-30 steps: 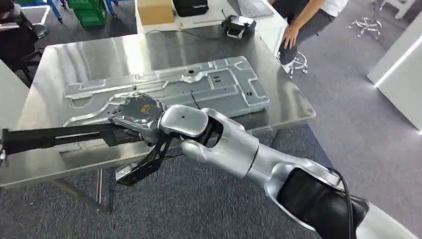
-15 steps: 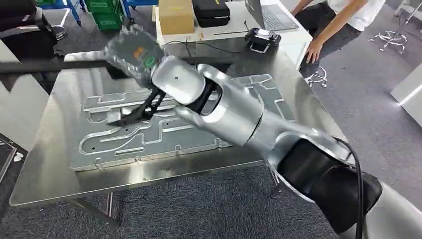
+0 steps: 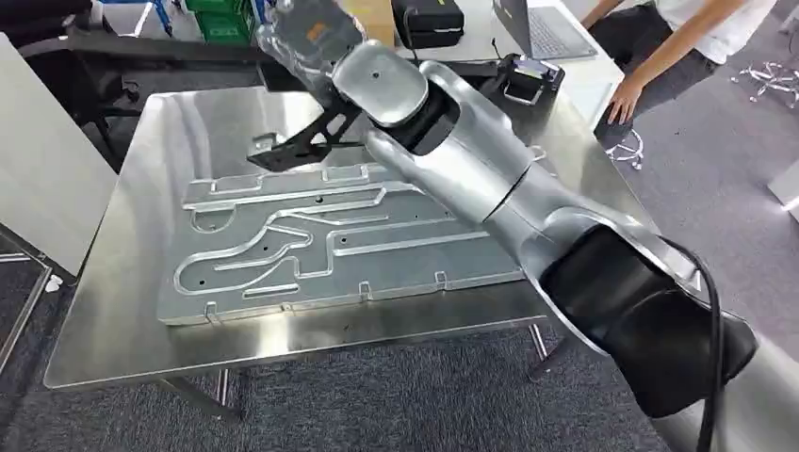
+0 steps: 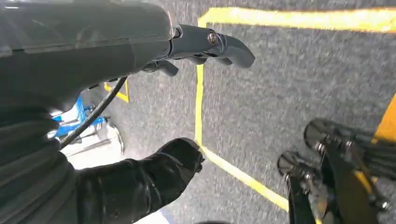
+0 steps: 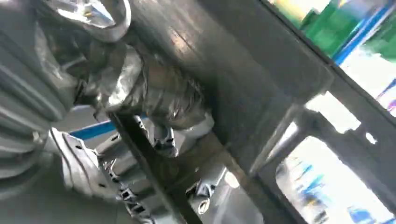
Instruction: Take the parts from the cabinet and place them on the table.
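My right hand (image 3: 306,38), in a crinkled grey cover, grips a black metal frame part (image 3: 300,143) and holds it above the far side of the steel table (image 3: 155,132). The part's long bar (image 3: 141,45) reaches out to the left past the table's far edge. My right wrist's camera mount hangs just over the far edge of a large grey stamped panel (image 3: 330,245) lying flat on the table. Up close, the right hand (image 5: 140,93) is wrapped round the dark frame (image 5: 243,79). My left hand (image 4: 140,46) hangs over the floor, fingers apart, holding nothing.
Behind the table stand a cardboard box (image 3: 372,14), a black case (image 3: 429,21), a laptop (image 3: 542,28) and a black device (image 3: 528,77). A person (image 3: 678,47) sits beside that desk at the far right. A white panel (image 3: 47,169) stands left of the table.
The head view has shifted toward the table. My right hand has carried the black frame part up from the table's near edge, across the panel, to above the far side.
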`<state>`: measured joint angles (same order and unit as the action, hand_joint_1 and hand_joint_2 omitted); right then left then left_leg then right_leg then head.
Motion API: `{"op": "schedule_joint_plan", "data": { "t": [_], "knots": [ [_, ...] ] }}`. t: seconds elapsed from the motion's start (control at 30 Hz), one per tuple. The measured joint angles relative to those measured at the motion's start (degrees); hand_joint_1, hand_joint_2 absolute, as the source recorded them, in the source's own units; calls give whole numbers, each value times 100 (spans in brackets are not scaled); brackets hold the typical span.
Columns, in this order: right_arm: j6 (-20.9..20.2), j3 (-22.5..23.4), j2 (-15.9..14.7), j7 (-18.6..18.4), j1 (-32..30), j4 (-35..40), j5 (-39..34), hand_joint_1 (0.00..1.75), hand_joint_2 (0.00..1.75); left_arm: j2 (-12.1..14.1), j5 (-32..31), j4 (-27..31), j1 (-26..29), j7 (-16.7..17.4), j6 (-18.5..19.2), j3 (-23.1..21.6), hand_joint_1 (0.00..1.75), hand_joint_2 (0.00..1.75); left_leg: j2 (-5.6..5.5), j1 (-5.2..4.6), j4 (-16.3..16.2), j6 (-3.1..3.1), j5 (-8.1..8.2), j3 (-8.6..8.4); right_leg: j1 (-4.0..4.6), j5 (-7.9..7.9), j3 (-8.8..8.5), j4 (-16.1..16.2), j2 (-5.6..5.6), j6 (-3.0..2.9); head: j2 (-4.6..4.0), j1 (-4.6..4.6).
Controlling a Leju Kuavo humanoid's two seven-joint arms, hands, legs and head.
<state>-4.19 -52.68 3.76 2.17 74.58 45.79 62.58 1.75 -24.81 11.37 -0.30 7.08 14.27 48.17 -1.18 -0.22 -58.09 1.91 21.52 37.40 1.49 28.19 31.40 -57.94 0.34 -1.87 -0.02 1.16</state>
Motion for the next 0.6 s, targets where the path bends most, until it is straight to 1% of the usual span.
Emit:
{"op": "schedule_joint_plan", "data": {
  "t": [0.07,0.13,0.37,0.6],
  "knots": [
    [92,-66,-24,52,-357,-116,2,175,175,-15,0,2,1,-26,-9,22,0,175,-2,-4,2,-2,0,-1,-3,-5,0,-3,-2,-5,0,-2],
    [122,-94,-39,63,-570,-189,0,175,175,-17,0,2,8,-41,-9,37,0,175,-2,-5,-1,-3,-3,3,-4,-11,-2,-4,-2,2,0,-6],
    [91,-140,-103,107,-783,-340,-37,175,175,-13,-28,2,8,-57,-9,92,0,175,-1,-10,6,-11,16,0,-11,15,1,-4,0,1,0,-7],
    [345,-247,-120,297,-1369,-967,-90,175,175,-11,-42,2,20,-87,122,192,0,175,-2,-10,8,-20,27,-1,-10,24,0,-4,0,-10,0,-7]
  ]
}}
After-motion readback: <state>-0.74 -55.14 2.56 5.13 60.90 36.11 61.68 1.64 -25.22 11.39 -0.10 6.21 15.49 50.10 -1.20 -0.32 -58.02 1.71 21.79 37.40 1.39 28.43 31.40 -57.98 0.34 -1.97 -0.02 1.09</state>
